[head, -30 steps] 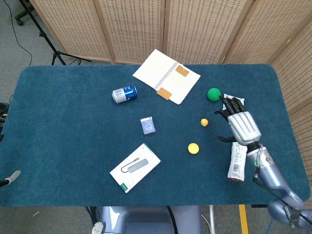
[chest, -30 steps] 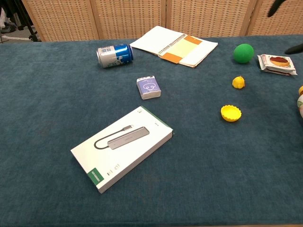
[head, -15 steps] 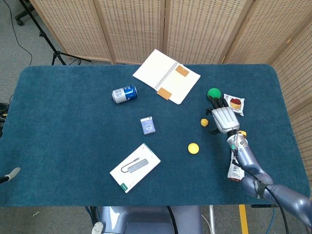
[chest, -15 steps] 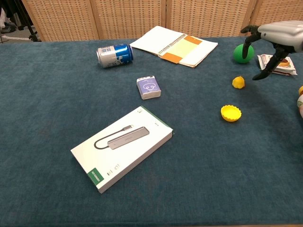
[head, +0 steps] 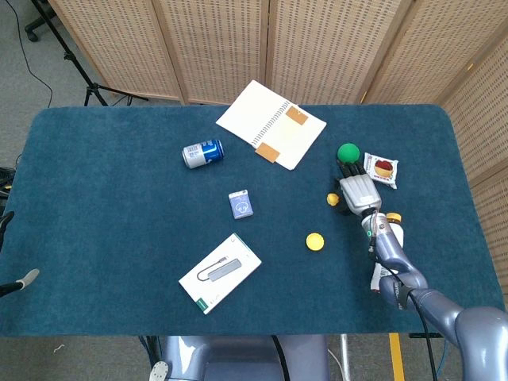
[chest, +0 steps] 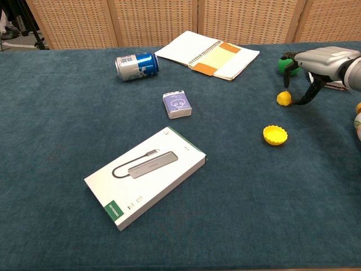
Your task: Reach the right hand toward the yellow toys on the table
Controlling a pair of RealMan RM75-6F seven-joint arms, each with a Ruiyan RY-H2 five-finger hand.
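Two yellow toys lie on the blue table: a small yellow figure (head: 332, 199) (chest: 284, 99) and a round yellow cap-like toy (head: 315, 241) (chest: 275, 135) nearer the front. My right hand (head: 356, 193) (chest: 319, 64) hovers just right of the small figure, fingers spread and pointing forward, holding nothing. One fingertip is close beside the figure; contact cannot be told. The left hand appears only at the left edge of the head view.
A green ball (head: 348, 152) and a snack packet (head: 381, 169) lie behind the hand. A bottle (head: 386, 266) lies under the right forearm. Further left are a notebook (head: 271, 123), a blue can (head: 202, 152), a small card box (head: 240, 204) and a white adapter box (head: 220, 272).
The right hand moved left and lower, from beside the snack packet to right next to the small yellow figure.
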